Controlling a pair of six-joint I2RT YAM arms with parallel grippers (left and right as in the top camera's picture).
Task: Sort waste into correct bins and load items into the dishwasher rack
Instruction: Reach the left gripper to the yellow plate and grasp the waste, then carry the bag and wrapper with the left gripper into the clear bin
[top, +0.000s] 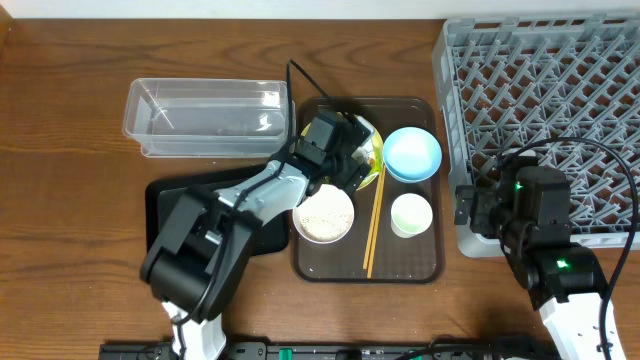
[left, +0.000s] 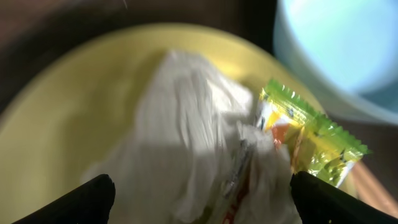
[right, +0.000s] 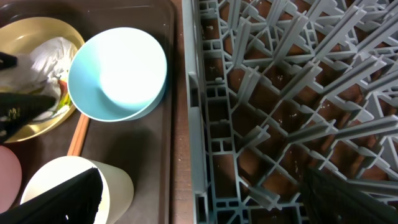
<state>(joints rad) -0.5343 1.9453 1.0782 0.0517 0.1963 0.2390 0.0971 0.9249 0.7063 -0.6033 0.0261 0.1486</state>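
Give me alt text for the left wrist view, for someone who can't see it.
A crumpled white tissue lies on a yellow plate, a yellow-green wrapper against its right side. The open left pincer frames the tissue from the bottom corners; a light blue bowl shows at top right.

Wooden worktop (top: 60, 150) before me: four items standing directly on it.

Item 1, clear rectangular plastic tub (top: 205, 118): left of centre, toward the far edge, its long side parallel to that edge. Item 2, shallow black tray (top: 165, 198): just nearer my edge than the tub, only partly visible to me. Item 3, dark brown serving tray (top: 420, 266): mid-worktop, close beside the black tray; whether they touch I cannot tell. Item 4, grey dishwasher rack (top: 540, 70): far right corner, just beside the serving tray, running out of view.
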